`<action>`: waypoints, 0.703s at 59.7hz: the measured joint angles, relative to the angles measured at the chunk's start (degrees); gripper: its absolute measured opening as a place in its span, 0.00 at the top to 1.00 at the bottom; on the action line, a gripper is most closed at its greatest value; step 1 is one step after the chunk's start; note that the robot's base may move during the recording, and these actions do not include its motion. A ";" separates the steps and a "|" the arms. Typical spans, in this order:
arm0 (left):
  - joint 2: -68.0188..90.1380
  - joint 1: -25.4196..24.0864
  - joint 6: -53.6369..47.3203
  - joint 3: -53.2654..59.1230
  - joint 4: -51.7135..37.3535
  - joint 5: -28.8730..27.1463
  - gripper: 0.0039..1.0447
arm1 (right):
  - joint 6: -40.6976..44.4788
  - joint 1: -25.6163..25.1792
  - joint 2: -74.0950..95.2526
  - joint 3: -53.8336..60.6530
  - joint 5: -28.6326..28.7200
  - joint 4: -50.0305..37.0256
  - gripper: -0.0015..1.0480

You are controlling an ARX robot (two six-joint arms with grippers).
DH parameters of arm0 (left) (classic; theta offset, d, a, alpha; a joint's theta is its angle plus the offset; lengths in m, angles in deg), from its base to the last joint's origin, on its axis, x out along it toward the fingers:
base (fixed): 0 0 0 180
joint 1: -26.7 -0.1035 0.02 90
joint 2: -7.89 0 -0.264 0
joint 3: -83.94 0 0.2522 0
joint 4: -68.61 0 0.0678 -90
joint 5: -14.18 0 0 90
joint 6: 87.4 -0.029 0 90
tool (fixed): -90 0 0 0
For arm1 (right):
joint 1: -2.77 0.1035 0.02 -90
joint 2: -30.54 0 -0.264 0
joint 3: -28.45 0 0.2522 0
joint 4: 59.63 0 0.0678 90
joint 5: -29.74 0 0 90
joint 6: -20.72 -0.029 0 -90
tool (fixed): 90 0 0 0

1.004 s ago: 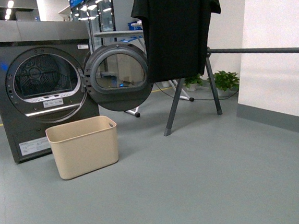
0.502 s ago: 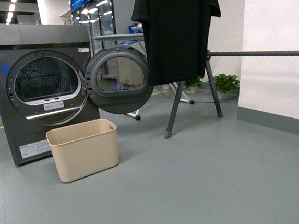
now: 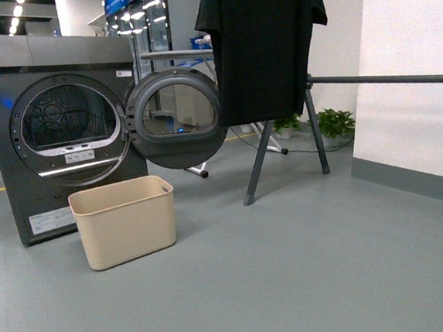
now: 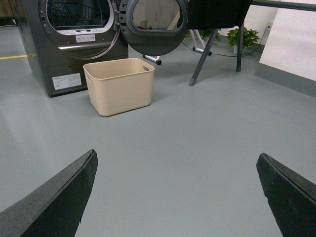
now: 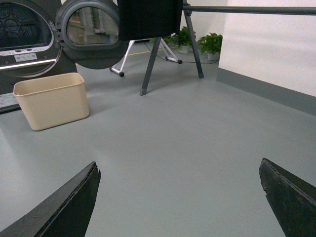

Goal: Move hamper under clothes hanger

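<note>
The beige hamper stands on the grey floor in front of the dark grey washing machine, left of the clothes hanger. It also shows in the left wrist view and the right wrist view. The clothes hanger is a dark metal rack with a long horizontal bar and splayed legs; a black T-shirt hangs on it. My left gripper is open and empty, over bare floor well short of the hamper. My right gripper is open and empty over bare floor. Neither arm shows in the front view.
The washing machine has its round door swung open above the hamper. A white wall with a grey skirting runs along the right. Potted plants stand behind the rack legs.
The front view has hardly changed; the scene sits in the same place as a second ago. The hamper and rack have not moved on the floor.
</note>
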 joint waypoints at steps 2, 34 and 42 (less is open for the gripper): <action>0.00 0.00 0.00 0.00 0.00 0.00 0.06 | 0.00 0.00 0.00 0.00 0.00 0.00 0.08; 0.00 0.00 0.00 0.00 0.00 0.00 0.06 | 0.00 0.00 0.00 0.00 0.00 0.00 0.08; 0.00 0.00 0.00 0.00 0.00 0.02 0.06 | 0.02 0.00 0.00 0.00 0.00 0.00 0.08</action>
